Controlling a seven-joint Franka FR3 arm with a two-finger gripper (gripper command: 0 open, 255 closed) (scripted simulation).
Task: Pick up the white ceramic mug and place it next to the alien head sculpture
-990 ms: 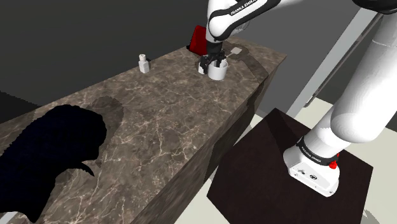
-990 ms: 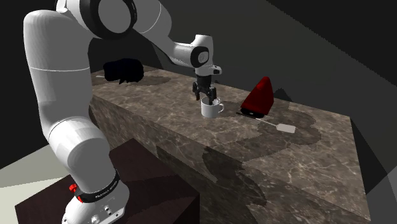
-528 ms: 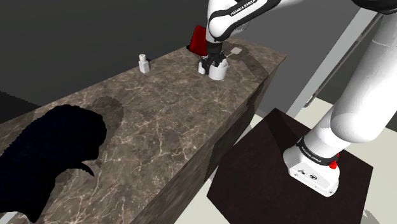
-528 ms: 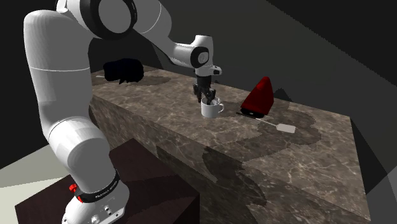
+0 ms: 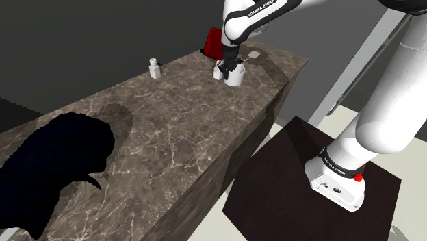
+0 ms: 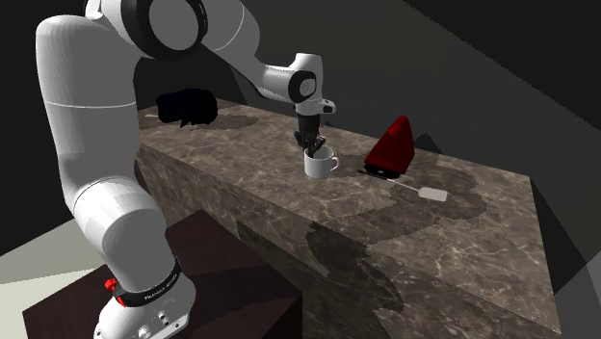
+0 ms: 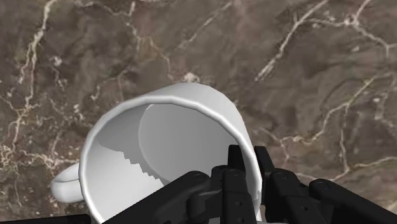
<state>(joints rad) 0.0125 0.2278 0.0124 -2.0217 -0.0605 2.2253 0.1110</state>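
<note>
The mug [image 7: 172, 133] is rendered plain white inside and out, the gripper [image 7: 248, 162] all black, and the arm [image 5: 383, 103] white with dark joints. The counter [image 5: 171, 130] is patterned as dark brown marble crossed by pale cream veins, and the alien head sculpture [image 5: 55, 164] at its near end is drawn solid black. At the far end a deep red wedge [image 6: 391, 146] and a small white bottle [image 5: 154, 67] are seen, and the stand [image 5: 294, 164] is coloured very dark brown.

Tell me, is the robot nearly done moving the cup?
Not yet. Done: the black claw grips the white mug by its wall, one finger inside, one outside. In hand: the mug stands on the brown marble counter, not yet lifted. Left: lifting it and carrying it to the black alien head sculpture far along the counter.
</note>
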